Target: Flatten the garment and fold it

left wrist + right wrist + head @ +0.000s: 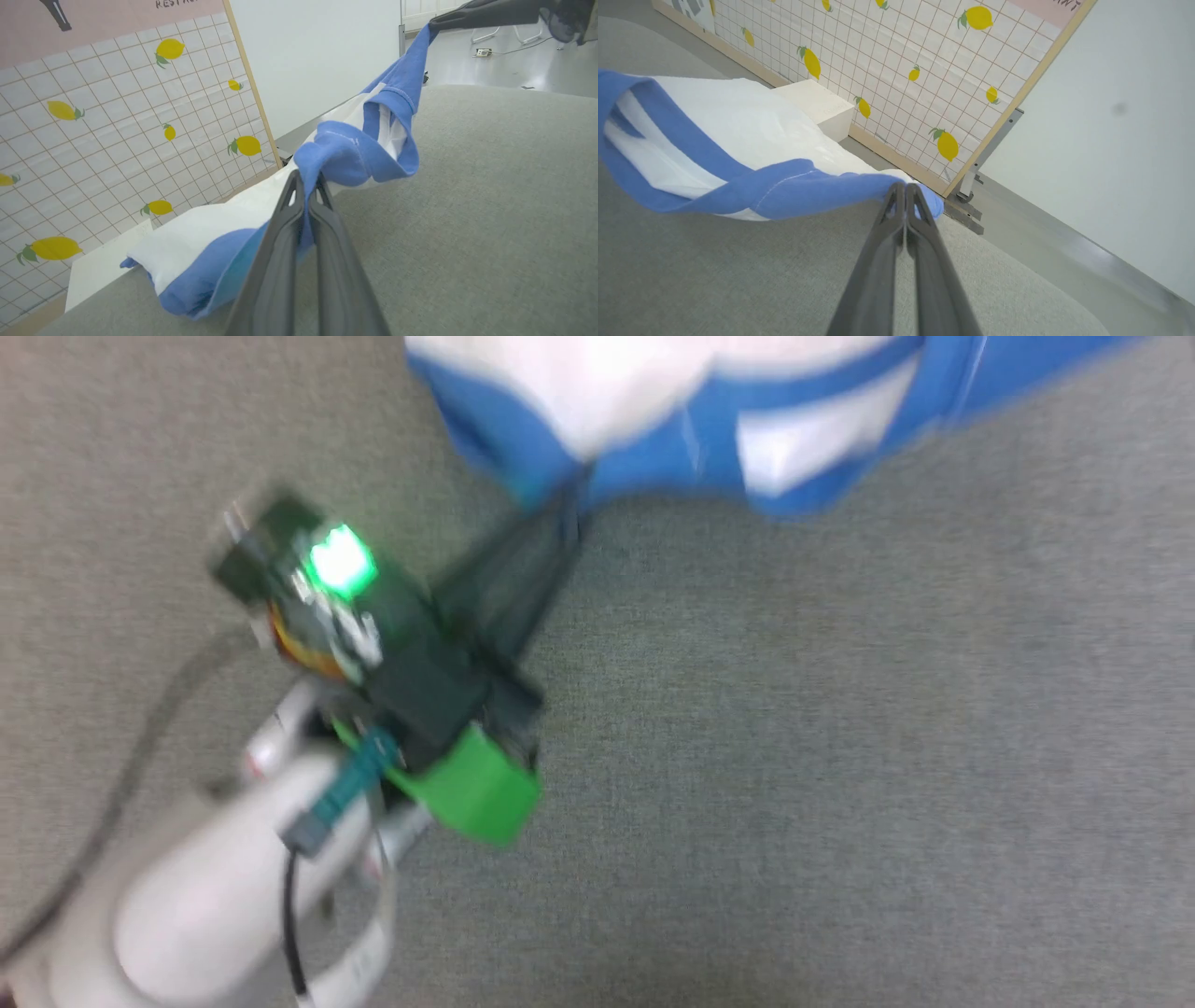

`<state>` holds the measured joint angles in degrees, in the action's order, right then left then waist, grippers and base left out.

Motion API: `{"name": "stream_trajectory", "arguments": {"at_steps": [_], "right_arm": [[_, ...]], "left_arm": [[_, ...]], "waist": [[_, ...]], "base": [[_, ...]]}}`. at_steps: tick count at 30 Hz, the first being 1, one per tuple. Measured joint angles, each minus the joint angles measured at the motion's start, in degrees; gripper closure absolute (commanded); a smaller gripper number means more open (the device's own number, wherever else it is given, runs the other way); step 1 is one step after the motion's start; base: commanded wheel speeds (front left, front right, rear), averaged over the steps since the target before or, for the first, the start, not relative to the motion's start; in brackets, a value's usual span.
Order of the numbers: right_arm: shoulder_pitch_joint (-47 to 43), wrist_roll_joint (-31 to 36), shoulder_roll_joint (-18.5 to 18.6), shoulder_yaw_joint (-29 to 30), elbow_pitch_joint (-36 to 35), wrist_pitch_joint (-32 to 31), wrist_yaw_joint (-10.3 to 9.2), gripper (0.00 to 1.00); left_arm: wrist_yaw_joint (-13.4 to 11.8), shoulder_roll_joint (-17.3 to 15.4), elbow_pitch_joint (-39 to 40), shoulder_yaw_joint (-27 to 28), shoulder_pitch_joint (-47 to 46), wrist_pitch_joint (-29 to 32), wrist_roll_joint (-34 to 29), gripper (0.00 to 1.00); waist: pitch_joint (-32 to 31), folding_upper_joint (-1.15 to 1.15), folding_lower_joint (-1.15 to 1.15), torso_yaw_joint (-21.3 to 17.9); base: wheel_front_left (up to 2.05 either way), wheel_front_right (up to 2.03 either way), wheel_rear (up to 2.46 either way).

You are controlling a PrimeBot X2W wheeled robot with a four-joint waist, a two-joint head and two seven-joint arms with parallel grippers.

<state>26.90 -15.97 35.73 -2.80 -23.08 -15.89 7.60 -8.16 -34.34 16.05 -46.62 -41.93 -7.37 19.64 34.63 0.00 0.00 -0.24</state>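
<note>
A grey cloth-covered surface (840, 756) takes up most of the scene. Beyond its far edge stands a tiled panel (117, 116) printed with yellow lemons and framed in pale wood. A plain white wall (317, 56) is beside it, and there is shiny grey floor (514, 65) past the surface.

The shirt (653, 392) is over the far part of the surface, from about the middle towards the right. It is white in the body with blue sleeves and trim. It is strung up between the two arms rather than lying flat, held up by its blue edge with the white body spreading out behind. Its bulk sags on the left, low over the surface edge, and I cannot tell whether it touches down there.

A white box (817, 105) sits at the foot of the panel, behind the shirt.

The left pincer (306, 179) is pressed together on a bunch of blue cloth near the middle of the held edge. From the head view its dark fingers reach far and right up to the blue hem. The right pincer (905, 189) is also clamped tight, pinching a blue corner of the shirt and holding it taut and higher than the rest. The picture from the head camera is blurred.
</note>
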Motion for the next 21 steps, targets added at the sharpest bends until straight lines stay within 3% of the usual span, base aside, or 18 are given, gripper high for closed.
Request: {"name": "stream_trajectory", "arguments": {"at_steps": [4,14,21], "right_arm": [[-9.9,0.5,-3.1,1.3,-1.8,-0.1,0.00,1.00],[-28.6,1.3,-7.8,1.2,-1.7,-0.8,0.00,1.00],[-36.3,1.5,-9.4,-0.5,1.3,-0.8,-0.01,1.00]], "left_arm": [[-2.0,-0.1,1.2,-2.0,7.2,2.1,3.4,1.00],[-2.5,-1.3,-0.5,-6.5,18.3,8.6,11.9,1.00],[-3.6,-1.6,-2.9,-8.4,24.4,11.3,16.5,1.00]], "waist": [[-3.2,0.00,0.00,-0.4],[-9.8,0.00,0.00,-1.3],[-13.2,0.00,0.00,-1.8]], "base": [[0.00,0.00,0.00],[0.00,0.00,0.00],[0.00,0.00,0.00]]}}
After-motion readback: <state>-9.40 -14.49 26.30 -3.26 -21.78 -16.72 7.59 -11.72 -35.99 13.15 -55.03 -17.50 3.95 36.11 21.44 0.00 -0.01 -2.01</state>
